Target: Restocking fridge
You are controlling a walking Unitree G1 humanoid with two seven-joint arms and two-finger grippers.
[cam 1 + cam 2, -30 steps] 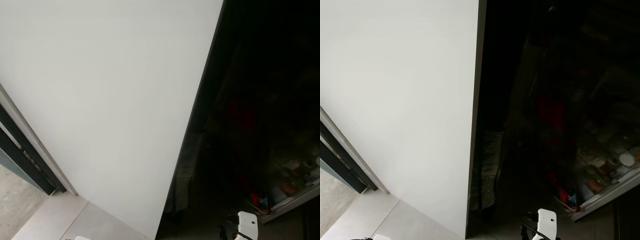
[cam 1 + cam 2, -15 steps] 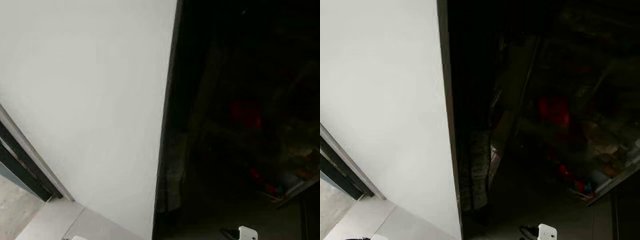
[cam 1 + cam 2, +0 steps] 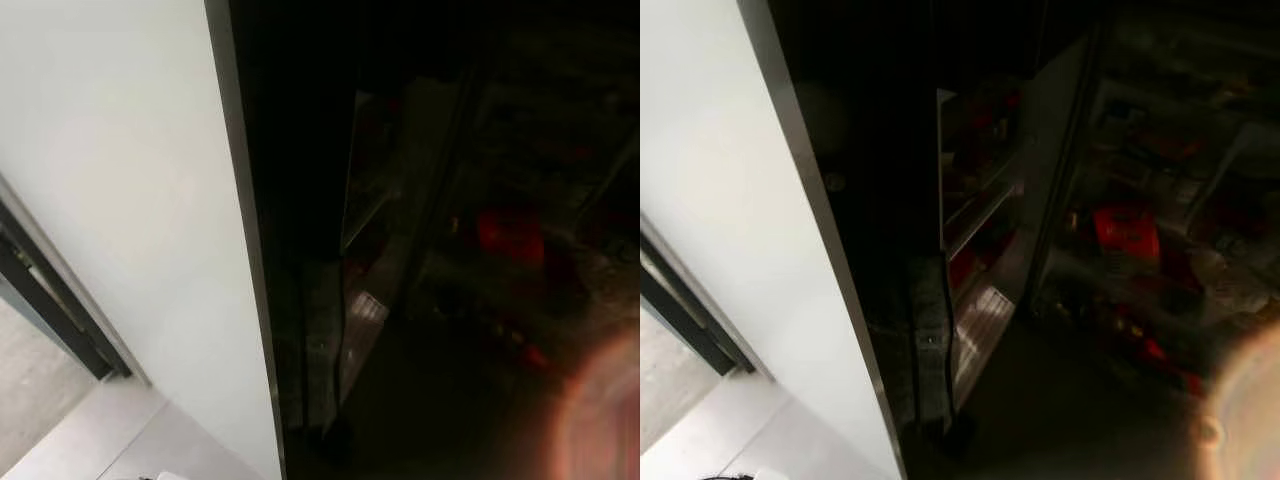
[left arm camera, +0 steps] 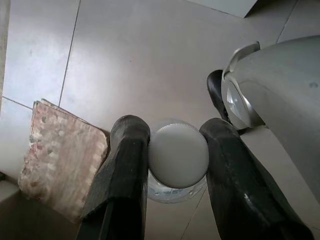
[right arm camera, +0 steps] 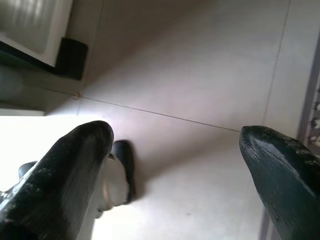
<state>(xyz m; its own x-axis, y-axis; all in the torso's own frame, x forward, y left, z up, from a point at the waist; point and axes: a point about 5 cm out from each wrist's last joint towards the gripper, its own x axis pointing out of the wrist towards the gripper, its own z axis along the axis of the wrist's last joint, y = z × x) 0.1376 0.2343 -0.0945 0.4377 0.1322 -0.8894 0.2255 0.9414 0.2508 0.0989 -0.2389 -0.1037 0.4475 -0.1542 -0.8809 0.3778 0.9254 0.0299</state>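
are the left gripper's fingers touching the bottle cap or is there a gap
Touching. In the left wrist view both black fingers press against the ribbed sides of the white bottle cap, one on each side, with no gap showing.

- We are in a home kitchen: an open fridge (image 3: 1110,230) shows dim shelves packed with food and a stocked door rack (image 3: 975,190).
- We see a pale tiled floor (image 4: 150,65) with a small woven mat (image 4: 62,160).
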